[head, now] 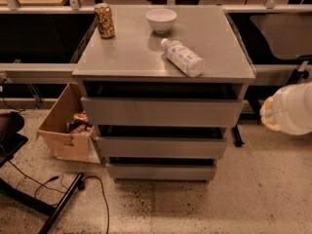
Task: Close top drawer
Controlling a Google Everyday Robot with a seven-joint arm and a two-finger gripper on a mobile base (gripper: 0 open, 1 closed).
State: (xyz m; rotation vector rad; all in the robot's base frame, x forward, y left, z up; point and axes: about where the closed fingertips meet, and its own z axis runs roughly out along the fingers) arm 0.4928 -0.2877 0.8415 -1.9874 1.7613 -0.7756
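Observation:
The top drawer (161,112) is the wide grey front panel just under the cabinet's grey top (131,57). A dark gap shows between the panel's upper edge and the top. My gripper (268,115) is at the right edge of the view, level with the drawer front. It is the yellowish end of my white arm (295,108). It hangs in the air a short way right of the drawer's right end and does not touch it.
On the cabinet top stand a can (104,20) and a white bowl (161,19), and a plastic bottle (182,57) lies there. Two narrower drawer fronts (161,146) sit below. An open cardboard box (66,126) stands at the left, and cables and a dark stand leg (61,206) lie on the floor.

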